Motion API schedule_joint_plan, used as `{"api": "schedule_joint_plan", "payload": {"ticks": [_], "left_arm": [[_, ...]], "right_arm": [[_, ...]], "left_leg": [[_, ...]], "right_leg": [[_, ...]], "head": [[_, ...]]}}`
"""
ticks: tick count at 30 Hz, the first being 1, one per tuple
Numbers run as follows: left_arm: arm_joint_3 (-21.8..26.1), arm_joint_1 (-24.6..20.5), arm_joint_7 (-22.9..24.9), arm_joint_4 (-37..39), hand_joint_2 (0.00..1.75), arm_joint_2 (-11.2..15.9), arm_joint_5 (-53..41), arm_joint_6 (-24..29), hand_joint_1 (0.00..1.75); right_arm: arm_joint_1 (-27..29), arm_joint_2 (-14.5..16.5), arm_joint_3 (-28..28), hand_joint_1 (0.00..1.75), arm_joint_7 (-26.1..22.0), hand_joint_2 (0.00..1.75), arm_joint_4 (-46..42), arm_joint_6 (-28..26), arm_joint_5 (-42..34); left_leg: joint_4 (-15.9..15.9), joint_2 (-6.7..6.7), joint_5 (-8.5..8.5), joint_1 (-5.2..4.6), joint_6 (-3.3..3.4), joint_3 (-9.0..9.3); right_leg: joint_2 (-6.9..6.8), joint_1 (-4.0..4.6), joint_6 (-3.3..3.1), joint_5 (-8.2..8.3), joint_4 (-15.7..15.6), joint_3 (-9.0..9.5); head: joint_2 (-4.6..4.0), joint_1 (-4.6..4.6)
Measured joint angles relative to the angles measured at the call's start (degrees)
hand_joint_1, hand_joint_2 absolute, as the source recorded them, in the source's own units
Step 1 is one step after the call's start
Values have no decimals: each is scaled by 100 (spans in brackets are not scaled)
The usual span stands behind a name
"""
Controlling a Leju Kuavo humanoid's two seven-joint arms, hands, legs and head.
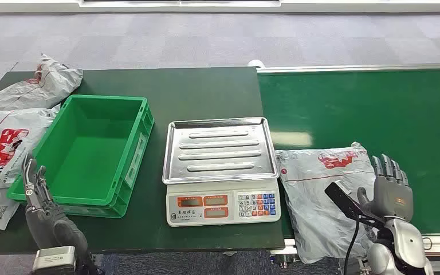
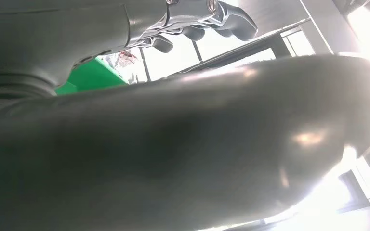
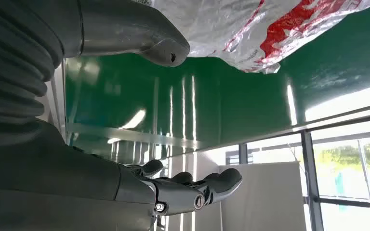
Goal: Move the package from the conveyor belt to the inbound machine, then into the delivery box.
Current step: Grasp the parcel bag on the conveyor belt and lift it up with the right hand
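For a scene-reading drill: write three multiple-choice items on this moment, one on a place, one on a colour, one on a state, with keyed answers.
1. Where does the package near the right hand lie?
A. on the scale
B. on the belt's near edge
C. in the crate

2. What colour is the crate?
A. green
B. blue
C. grey

3. What is on the scale tray?
A. a package
B. a hand
C. nothing

Answers: 1 B, the package lies on the belt, overhanging its near edge; 2 A, its walls are bright green; 3 C, the steel tray is bare.
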Motion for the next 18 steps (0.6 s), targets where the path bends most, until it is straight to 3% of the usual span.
{"api": "schedule_joint_plan", "payload": {"ticks": [4, 12, 16, 18], "left_arm": [[0, -4, 10, 2, 0, 1, 5, -10, 0], [0, -6, 9, 4, 0, 4, 19, -12, 0], [0, -33, -12, 43, 0, 11, 65, -30, 0], [0, -51, -19, 73, 0, 15, 82, -71, 0]], "right_arm": [[-1, 31, -32, 0, -272, 175, 63, 334, -624], [-9, 86, -87, 0, -429, 175, 195, 501, -925], [-49, 154, -133, 0, -967, 175, 524, 1146, -2096], [-65, 241, -135, 0, -1100, 175, 807, 1191, -2345]], "left_leg": [[0, 0, 0, 0, 0, -1], [0, 0, 0, 0, 0, -1], [0, 0, 0, 0, 0, 0], [0, 0, 0, 0, 0, -1]], "right_leg": [[-1, -2, 0, 0, 0, 0], [0, -3, 0, 0, 0, -1], [-1, -2, 1, 0, 0, 0], [-3, -1, 1, -1, 0, 0]], "head": [[0, 0], [0, 0], [0, 0], [0, 0]]}}
